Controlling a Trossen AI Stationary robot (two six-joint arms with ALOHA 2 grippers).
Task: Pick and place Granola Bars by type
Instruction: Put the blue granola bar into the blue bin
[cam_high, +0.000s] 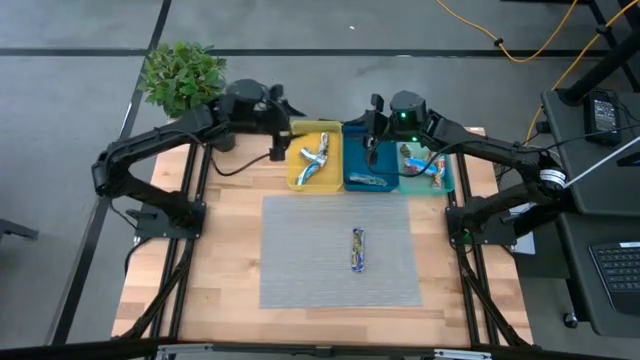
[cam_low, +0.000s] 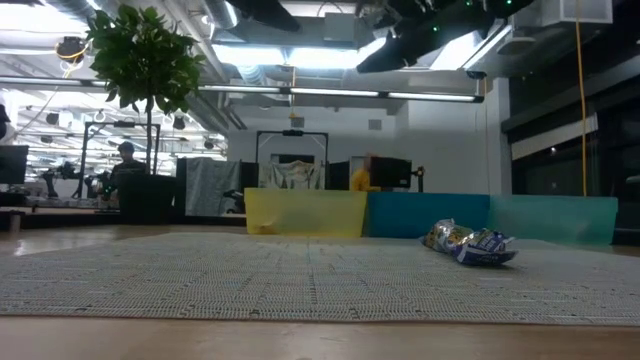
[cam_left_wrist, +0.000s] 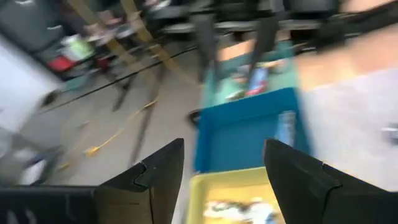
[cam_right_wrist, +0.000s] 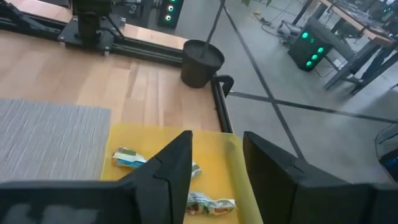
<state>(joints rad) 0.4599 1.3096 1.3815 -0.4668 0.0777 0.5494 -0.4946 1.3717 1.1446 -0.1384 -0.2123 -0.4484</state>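
Yellow, blue and teal trays stand in a row at the far edge of the desk (cam_high: 230, 250), and most of the granola bars already lie in them: silver-and-pale bars in the yellow tray (cam_high: 296, 166), one bar in the blue tray (cam_high: 352, 172), and red-orange bars in the teal tray (cam_high: 447, 176). One blue-white bar (cam_high: 357, 249) remains on the grey mat (cam_high: 300, 260), well apart from both tools and nearer the front of the desk than either. Judged from this layout, sorting is nearly complete; this last bar is left to place. The left tool (cam_high: 276, 135) hangs above the yellow tray's outer edge, with the trays ahead of and below it. Its fingers (cam_left_wrist: 155, 174) stand spread, nothing between them. The right tool (cam_high: 371, 128) hangs above the blue tray, with the yellow tray visible beyond its fingers (cam_right_wrist: 171, 165). They stand partly apart, and no bar is seen in the gap; the fingertips lie within the wrist view, so the grip is plainly empty.
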